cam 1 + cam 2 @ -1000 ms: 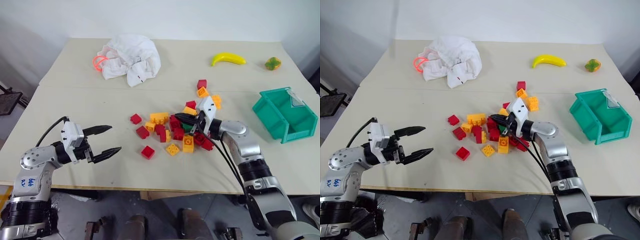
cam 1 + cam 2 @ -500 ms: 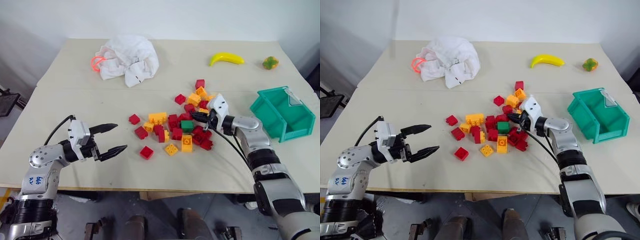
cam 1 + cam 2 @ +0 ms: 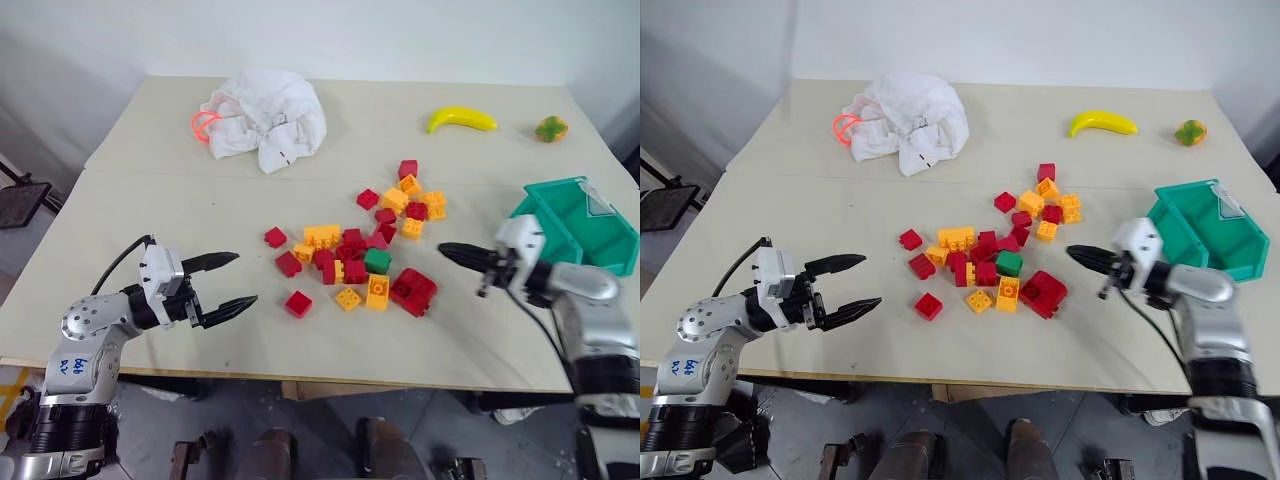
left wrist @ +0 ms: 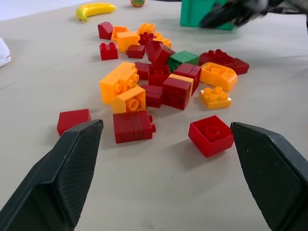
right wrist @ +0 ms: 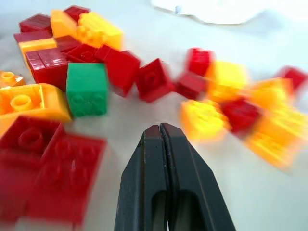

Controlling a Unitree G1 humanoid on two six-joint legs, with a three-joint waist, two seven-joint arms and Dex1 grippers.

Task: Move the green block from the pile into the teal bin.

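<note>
The green block lies among the red, yellow and orange bricks of the pile at mid-table, its studded face toward the right wrist camera. My right gripper is shut on nothing. It hovers level between the pile and the teal bin, pointing at the pile, a short gap from the nearest red bricks. The teal bin stands at the table's right edge with nothing showing inside. My left gripper is open and empty, left of the pile, with a lone red brick in front of its fingers.
A crumpled white cloth with an orange ring lies at the back left. A yellow banana and a green-and-orange toy fruit sit at the back right. The table's front edge runs just under both arms.
My right gripper has pulled out of the pile and swung right toward the teal bin, shut and empty. Some bricks got scattered and the green block now lies uncovered. The left gripper stayed put.
</note>
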